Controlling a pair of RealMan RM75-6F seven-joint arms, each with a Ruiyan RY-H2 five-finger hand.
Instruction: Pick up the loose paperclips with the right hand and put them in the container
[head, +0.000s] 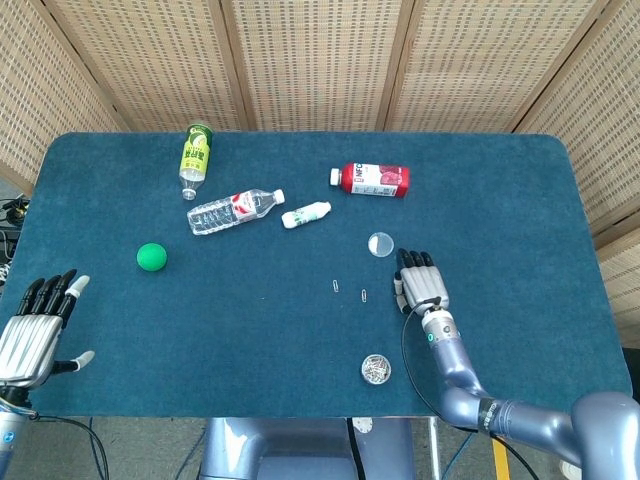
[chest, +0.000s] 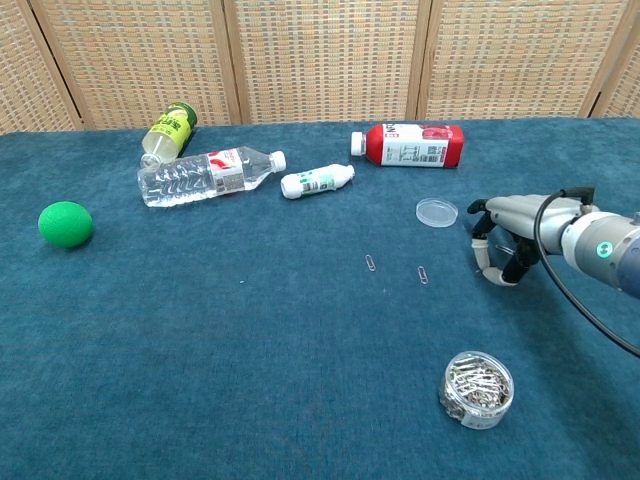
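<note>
Two loose paperclips (head: 336, 287) (head: 365, 296) lie on the blue cloth at mid-table; the chest view shows them as paperclips (chest: 372, 263) (chest: 422, 274). The round clear container (head: 376, 369) (chest: 477, 388), full of paperclips, stands near the front edge. Its clear lid (head: 380, 244) (chest: 436, 212) lies apart, further back. My right hand (head: 420, 285) (chest: 500, 245) hovers just right of the nearer paperclip, palm down, fingers bent downward and holding nothing. My left hand (head: 35, 330) is at the front left corner with its fingers spread and nothing in it.
At the back lie a red bottle (head: 372, 179), a small white bottle (head: 306, 214), a clear water bottle (head: 232, 210) and a green bottle (head: 196, 153). A green ball (head: 151, 257) sits at the left. The table (head: 500, 200) ends close in front of the container.
</note>
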